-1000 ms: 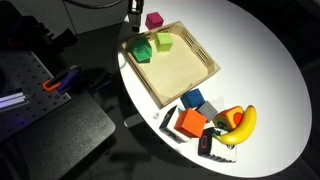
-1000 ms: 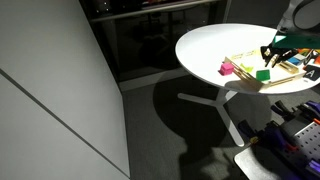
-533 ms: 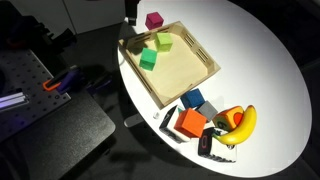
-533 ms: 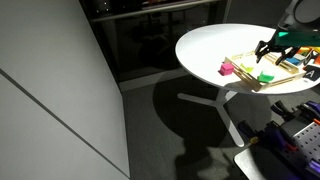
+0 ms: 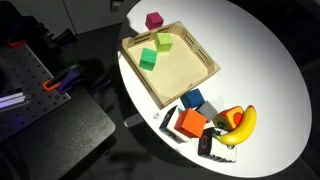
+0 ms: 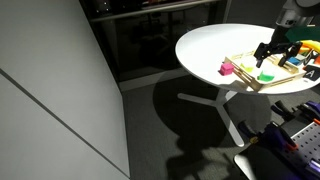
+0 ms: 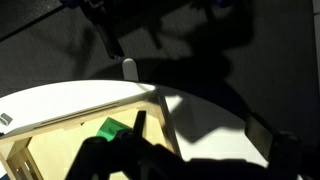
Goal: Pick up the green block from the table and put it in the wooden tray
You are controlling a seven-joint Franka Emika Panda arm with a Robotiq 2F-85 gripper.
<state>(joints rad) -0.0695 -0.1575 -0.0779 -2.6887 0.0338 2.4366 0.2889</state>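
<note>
The green block (image 5: 148, 60) lies inside the wooden tray (image 5: 190, 72), near its corner at the table's rim, with a paler lime block (image 5: 162, 42) beside it. In the wrist view the green block (image 7: 108, 128) shows at the lower left, inside the tray's rim (image 7: 165, 118). My gripper (image 7: 200, 128) is open with nothing between its fingers, and it hangs over the tray's edge and the white table. In an exterior view the gripper (image 6: 273, 54) hovers above the tray (image 6: 250, 80), apart from the block (image 6: 265, 75). Only a fingertip of it shows at the top edge of the view from above.
A magenta cube (image 5: 154, 19) sits on the round white table (image 5: 260, 60) just outside the tray. A cluster with a banana (image 5: 243, 122), an orange block (image 5: 189, 123) and a blue block (image 5: 193, 99) lies near the table's edge. A black bench (image 5: 50, 120) stands beside the table.
The gripper has opened and let go of the green block, which now rests in the tray. The gripper has lifted away and almost left the view from above.
</note>
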